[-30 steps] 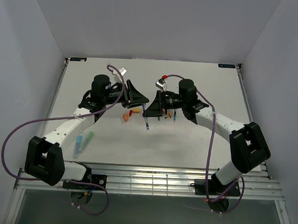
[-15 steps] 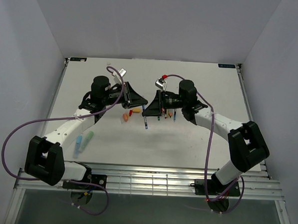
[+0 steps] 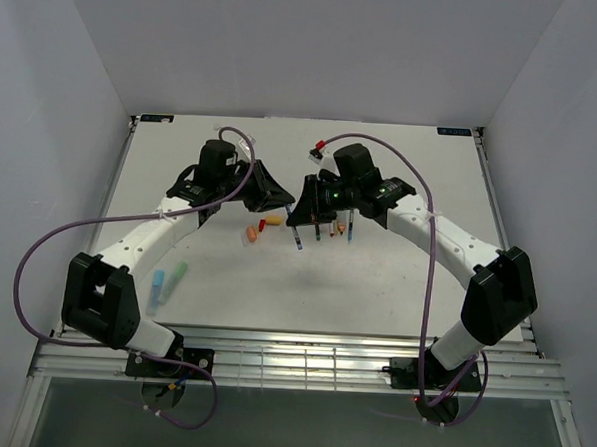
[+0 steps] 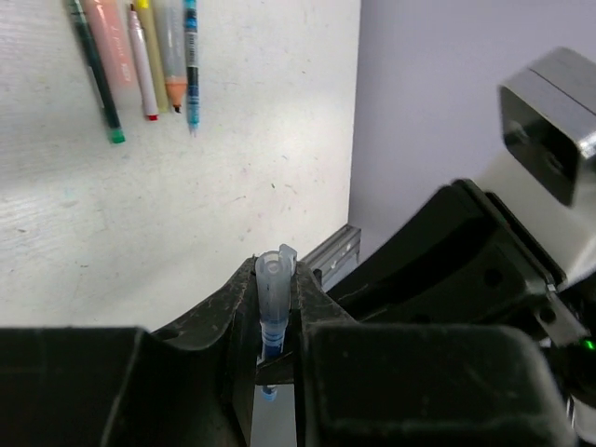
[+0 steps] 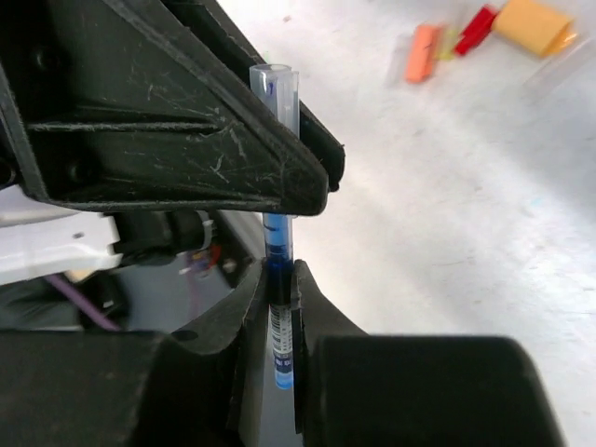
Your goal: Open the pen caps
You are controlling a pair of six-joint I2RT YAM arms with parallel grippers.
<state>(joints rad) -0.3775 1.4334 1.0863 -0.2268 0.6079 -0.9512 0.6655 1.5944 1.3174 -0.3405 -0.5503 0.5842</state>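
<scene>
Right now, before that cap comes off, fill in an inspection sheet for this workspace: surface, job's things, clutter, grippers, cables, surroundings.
Surface: white table, faintly marked.
Job's things: blue pen with clear cap still on, held between the grippers; row of pens lying side by side; loose caps nearby; teal and blue items by the left arm.
Clutter: nothing seen.
Grippers: left gripper shut on the clear cap; right gripper shut on the blue pen.
Cables: purple cables loop off both arms, clear of the pens.
Surroundings: plain walls on three sides; metal rail at the near edge.
</scene>
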